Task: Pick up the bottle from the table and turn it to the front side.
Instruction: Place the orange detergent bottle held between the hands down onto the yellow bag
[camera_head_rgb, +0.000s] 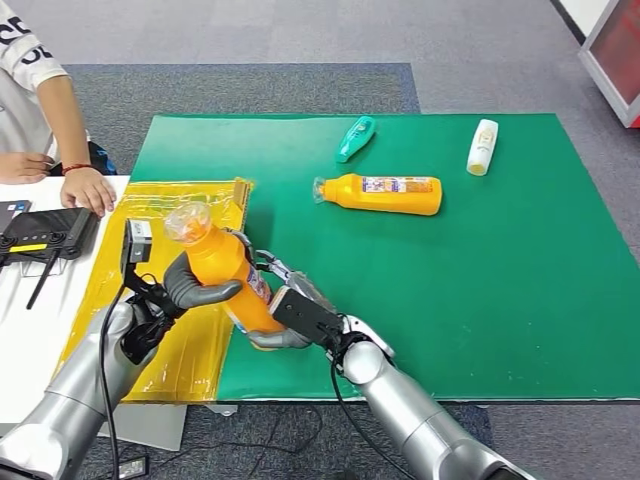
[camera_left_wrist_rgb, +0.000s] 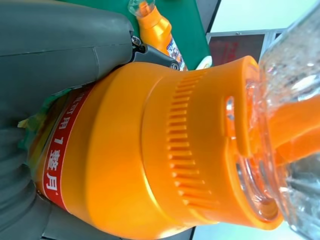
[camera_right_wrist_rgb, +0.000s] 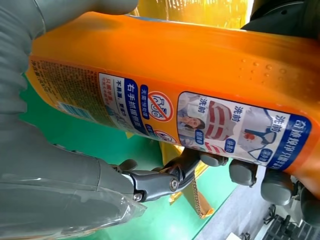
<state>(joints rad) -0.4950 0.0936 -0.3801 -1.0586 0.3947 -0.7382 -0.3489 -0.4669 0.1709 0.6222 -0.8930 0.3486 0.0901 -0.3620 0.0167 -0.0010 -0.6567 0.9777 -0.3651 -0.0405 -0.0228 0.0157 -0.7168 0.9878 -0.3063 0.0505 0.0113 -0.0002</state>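
Note:
An orange bottle (camera_head_rgb: 220, 262) with a clear cap is lifted, tilted, over the near left edge of the green mat (camera_head_rgb: 468, 300), cap end up and to the left. My left hand (camera_head_rgb: 170, 297) grips its upper body, the thumb lying across the front. My right hand (camera_head_rgb: 293, 312) holds the lower, labelled part from the right. In the left wrist view the bottle (camera_left_wrist_rgb: 151, 160) shows its ribbed shoulder, with the left hand (camera_left_wrist_rgb: 56, 55) around the red label band. In the right wrist view the bottle (camera_right_wrist_rgb: 170, 65) shows a blue-and-white printed label, with the right hand (camera_right_wrist_rgb: 49, 190) and dark fingers (camera_right_wrist_rgb: 166, 177) under it.
A second orange bottle (camera_head_rgb: 385, 193) lies on the mat's middle, a teal bottle (camera_head_rgb: 355, 138) and a white bottle (camera_head_rgb: 482, 146) farther back. A yellow plastic sheet (camera_head_rgb: 189, 350) covers the left part. A person's hand (camera_head_rgb: 88, 187) rests near a black device (camera_head_rgb: 45, 232) at far left.

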